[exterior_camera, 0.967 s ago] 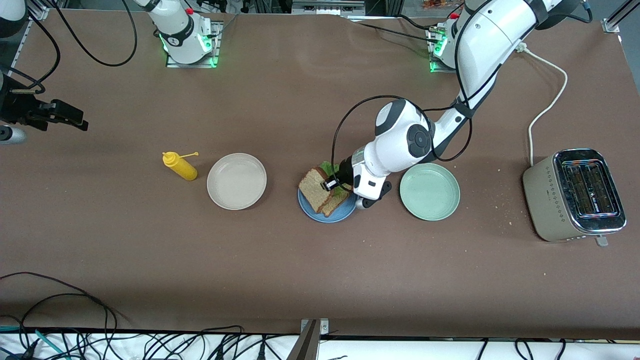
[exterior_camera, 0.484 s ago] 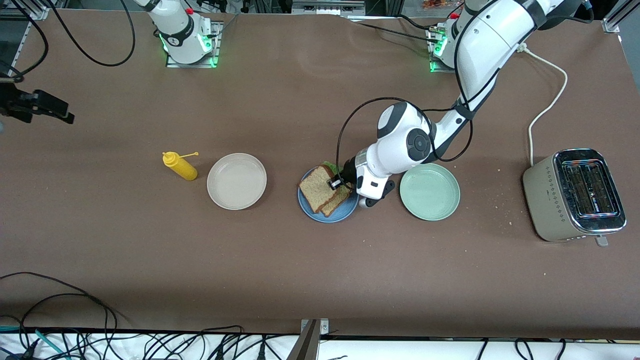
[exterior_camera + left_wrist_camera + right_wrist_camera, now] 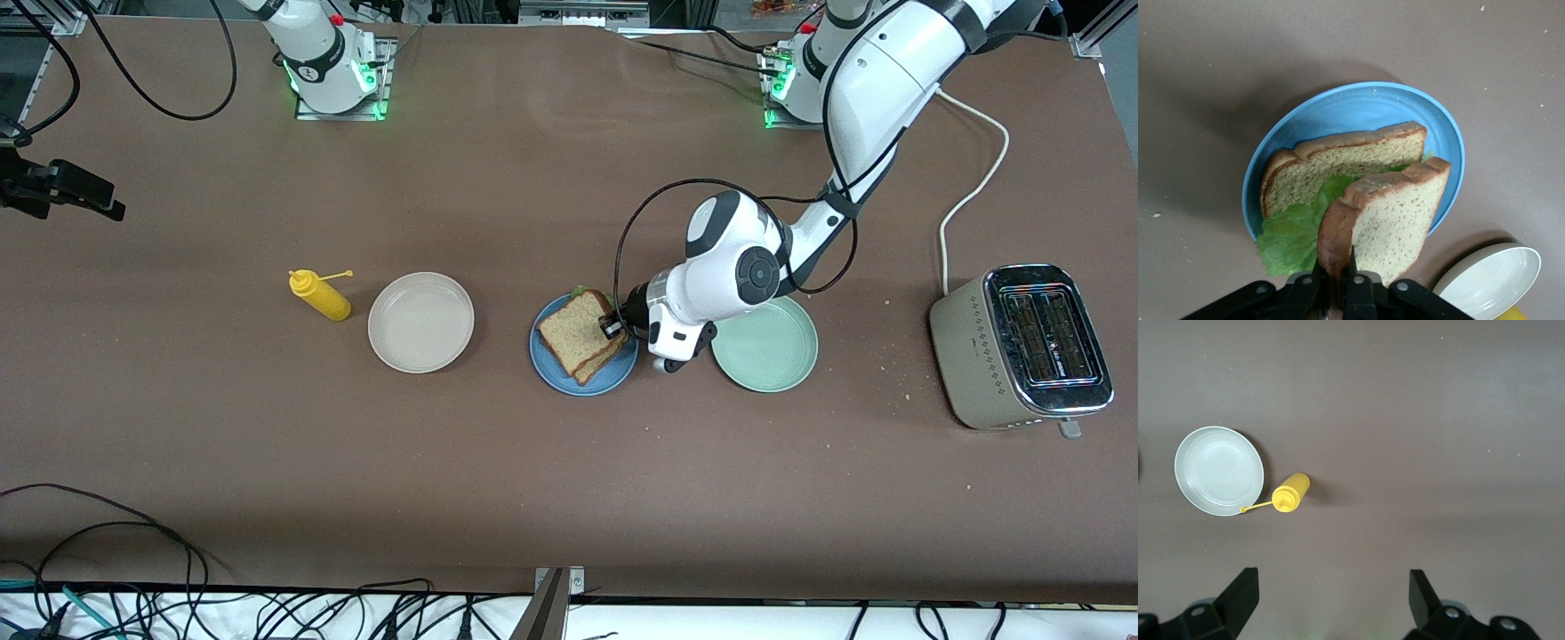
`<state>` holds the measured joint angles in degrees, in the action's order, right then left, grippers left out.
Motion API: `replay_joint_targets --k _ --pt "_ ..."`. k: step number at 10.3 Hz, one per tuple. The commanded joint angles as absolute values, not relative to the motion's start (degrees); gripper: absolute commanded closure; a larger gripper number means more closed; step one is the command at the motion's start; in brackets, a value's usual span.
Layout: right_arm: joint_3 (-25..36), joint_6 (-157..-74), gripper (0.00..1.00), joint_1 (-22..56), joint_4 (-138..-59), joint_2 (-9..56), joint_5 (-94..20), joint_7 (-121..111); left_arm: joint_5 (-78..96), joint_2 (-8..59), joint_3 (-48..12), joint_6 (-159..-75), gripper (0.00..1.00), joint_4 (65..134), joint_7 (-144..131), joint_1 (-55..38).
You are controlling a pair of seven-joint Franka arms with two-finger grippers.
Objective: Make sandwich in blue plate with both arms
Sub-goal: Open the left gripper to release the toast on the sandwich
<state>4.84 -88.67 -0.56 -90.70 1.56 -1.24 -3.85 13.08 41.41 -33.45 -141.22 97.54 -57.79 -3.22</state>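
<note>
Now: left gripper (image 3: 613, 324) over the blue plate (image 3: 622, 373), clamped on the edge of the top bread slice (image 3: 1388, 223), slice tilted up at the gripped side. Lower slice (image 3: 1338, 167) flat in the plate, lettuce (image 3: 1291, 240) poking past the rim on the gripper's side. Mint-green plate (image 3: 769, 351) just beside, toward the left arm's end; arm overlapping its rim, perhaps not touching. Beige-white plate (image 3: 420, 322) and yellow bottle (image 3: 320, 296) toward the right arm's end, apart from the blue plate. Toaster (image 3: 1022, 347) near the table's (image 3: 569, 489) edge. Right gripper (image 3: 67, 191) waiting at the table's border, fingers (image 3: 1241, 593) spread wide, holding nothing.
</note>
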Motion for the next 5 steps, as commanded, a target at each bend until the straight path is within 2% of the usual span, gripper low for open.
replay_joint_targets --k 1,4,5 --pt "4.75 -87.98 0.0 -0.62 -89.12 2.02 -0.44 -3.08 13.97 40.6 -33.14 -139.75 1.0 98.35 -57.13 -3.86" --pt "4.39 -87.98 0.0 -0.44 -89.03 1.93 0.79 -2.81 13.97 40.96 -30.86 -139.75 0.98 98.18 -57.13 -6.32" --pt "4.39 -87.8 0.0 -0.44 -89.03 1.93 0.7 -2.73 13.97 41.31 -30.68 -139.75 0.9 98.0 -57.04 -6.42"
